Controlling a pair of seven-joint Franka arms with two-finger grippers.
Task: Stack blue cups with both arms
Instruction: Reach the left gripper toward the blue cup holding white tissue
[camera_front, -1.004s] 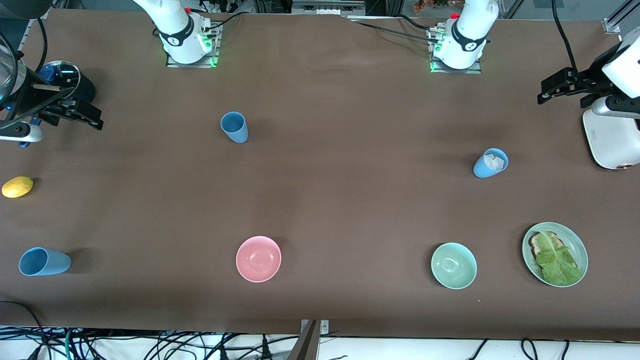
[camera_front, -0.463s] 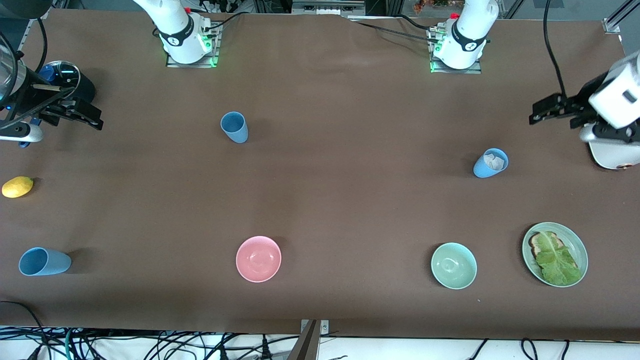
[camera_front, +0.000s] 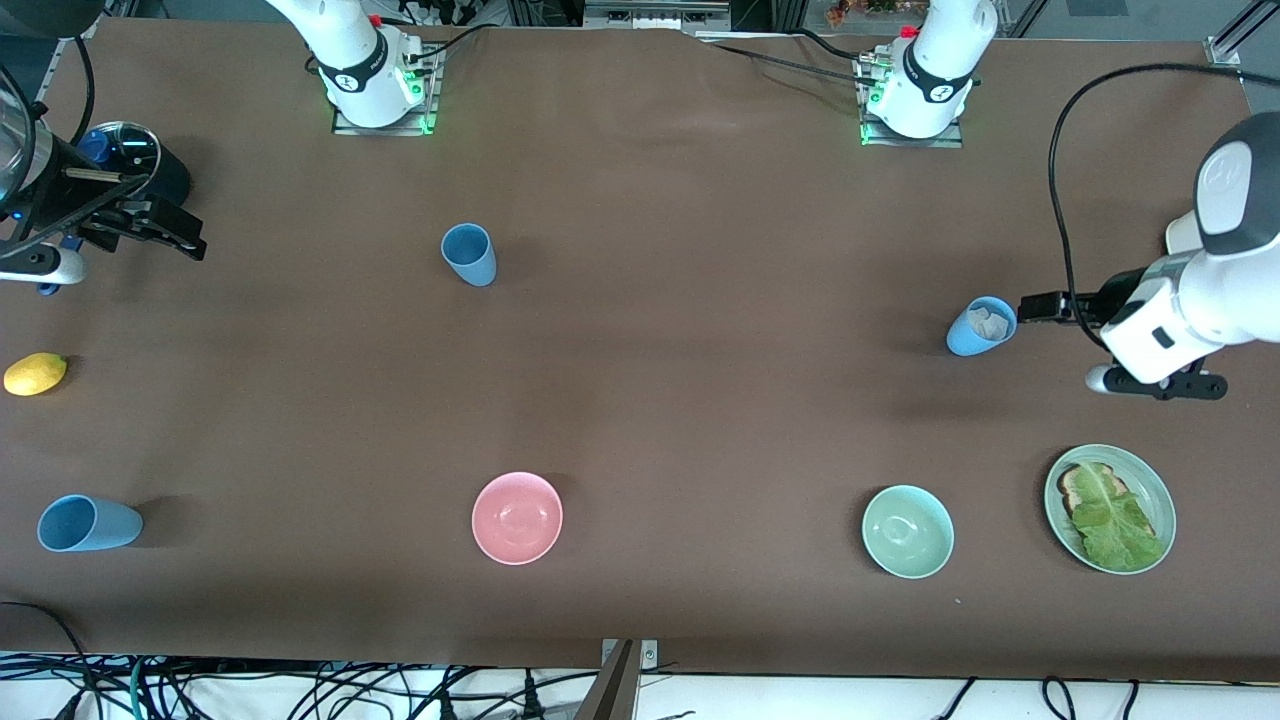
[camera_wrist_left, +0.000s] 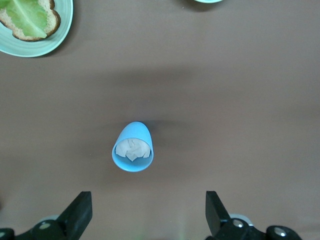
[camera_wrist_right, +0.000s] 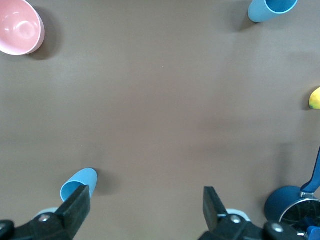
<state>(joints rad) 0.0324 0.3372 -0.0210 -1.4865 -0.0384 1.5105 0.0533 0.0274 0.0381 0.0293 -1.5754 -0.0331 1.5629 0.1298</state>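
Note:
Three light-blue cups stand on the brown table. One cup (camera_front: 981, 325) holds crumpled white paper; it also shows in the left wrist view (camera_wrist_left: 132, 148). My left gripper (camera_front: 1027, 306) is open and empty, high above the table, off toward the left arm's end from this cup; in its own view (camera_wrist_left: 148, 215) the cup sits ahead of the spread fingers. A second cup (camera_front: 469, 254) shows next to one finger in the right wrist view (camera_wrist_right: 78, 184). The third cup (camera_front: 88, 523) is near the front edge at the right arm's end. My right gripper (camera_front: 168, 232) is open and empty, and that arm waits.
A pink bowl (camera_front: 517, 517) and a pale green bowl (camera_front: 907, 531) sit nearer the front camera. A green plate (camera_front: 1166, 500) carries toast and lettuce. A lemon (camera_front: 35, 373) and a dark navy lidded pot (camera_front: 140, 165) are at the right arm's end.
My left arm has swung down and inward, bringing its open gripper nearer the paper-filled cup, still well above it. The right arm and all cups have not moved.

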